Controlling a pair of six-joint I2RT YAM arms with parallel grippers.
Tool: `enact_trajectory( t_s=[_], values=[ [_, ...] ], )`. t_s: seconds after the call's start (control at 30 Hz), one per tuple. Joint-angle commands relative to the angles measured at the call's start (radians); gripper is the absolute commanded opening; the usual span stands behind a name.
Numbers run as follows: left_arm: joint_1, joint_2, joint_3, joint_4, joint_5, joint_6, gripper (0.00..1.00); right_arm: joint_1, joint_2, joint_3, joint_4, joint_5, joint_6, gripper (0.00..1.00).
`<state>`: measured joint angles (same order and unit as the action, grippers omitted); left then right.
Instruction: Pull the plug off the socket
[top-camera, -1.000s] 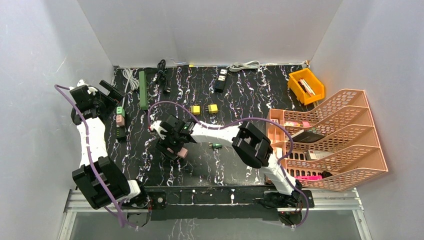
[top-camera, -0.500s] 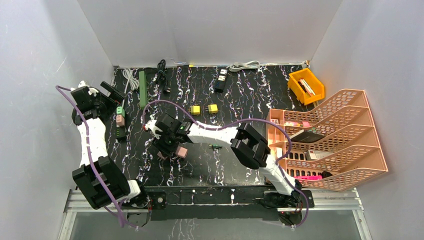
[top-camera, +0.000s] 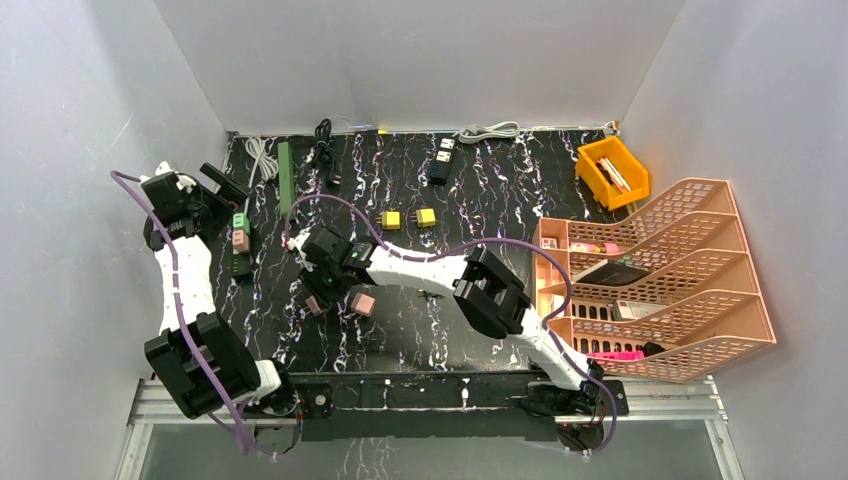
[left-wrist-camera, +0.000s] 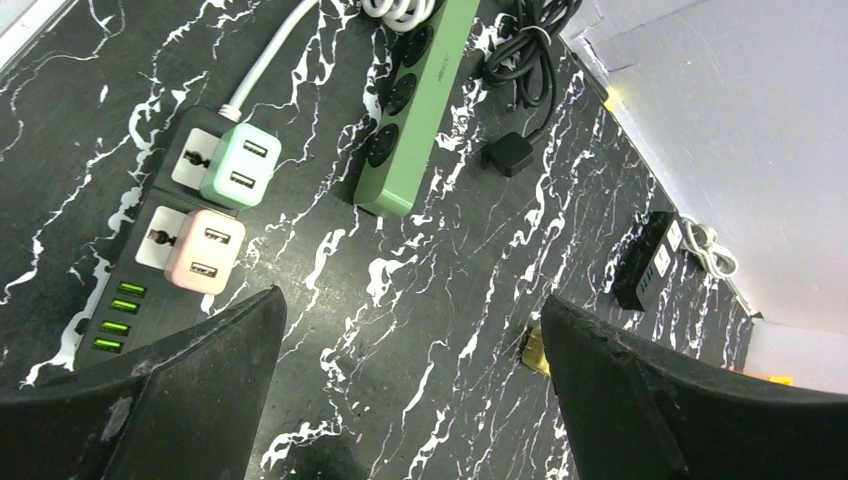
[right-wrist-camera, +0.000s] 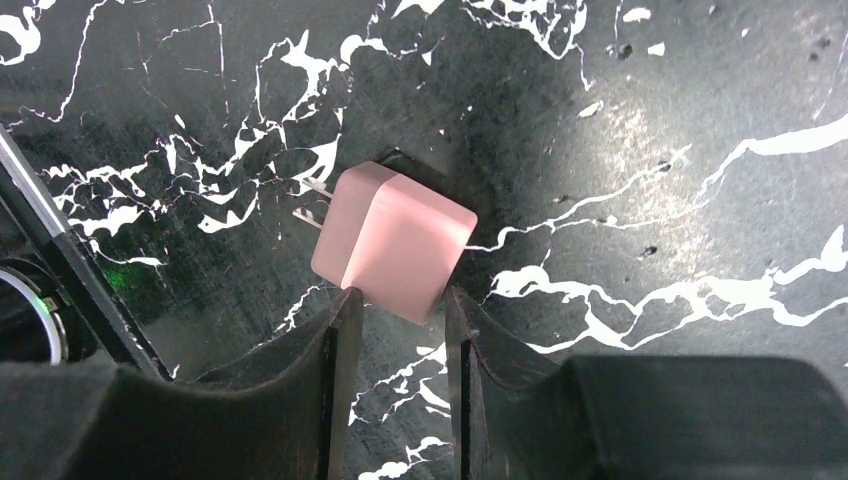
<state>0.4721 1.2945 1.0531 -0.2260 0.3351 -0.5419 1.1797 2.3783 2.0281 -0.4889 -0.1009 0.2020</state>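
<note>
Plug (right-wrist-camera: 392, 245) is out of its socket: it is between my right fingertips with both prongs bare, so I judge the pull on this one done. What is left, if anything, sits under my left claw (left-wrist-camera: 410, 302).

By size: the black strip (left-wrist-camera: 120, 300) lies below and a little to the left of that claw. A green adapter (left-wrist-camera: 240, 165) and a pink adapter (left-wrist-camera: 205, 257) are seated in it side by side. I cannot tell from the task whether those must come out too.

My left claw hangs wide over the strip, touching nothing. My right claw (right-wrist-camera: 400, 305) is narrow, the jaws drawn partway in with a gap between them. The plug is at the tips, its near corner between them, and from above another pink plug lies clear of the claw, on its right. I take it that I hold the plug.

A second ago the right claw stood wider and right over the plug. Since then that arm has swung left and the jaws have come in, while the plug has moved left with the claw. The left arm has not moved.
</note>
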Motion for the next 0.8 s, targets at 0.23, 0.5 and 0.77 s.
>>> enact_trajectory(
  t_s=[0.23,0.5,0.77],
  values=[
    [0.070,0.067,0.026,-0.097,-0.149,0.049,0.98,-0.029,-0.031,-0.050,-0.093,0.066,0.162,0.44],
    [0.071,0.211,0.095,-0.114,-0.276,0.154,0.97,-0.044,-0.151,0.013,0.006,0.056,0.103,0.65],
    [0.034,0.400,0.222,-0.122,-0.210,0.193,0.96,-0.072,-0.245,-0.023,0.095,0.052,0.112,0.74]
  ],
)
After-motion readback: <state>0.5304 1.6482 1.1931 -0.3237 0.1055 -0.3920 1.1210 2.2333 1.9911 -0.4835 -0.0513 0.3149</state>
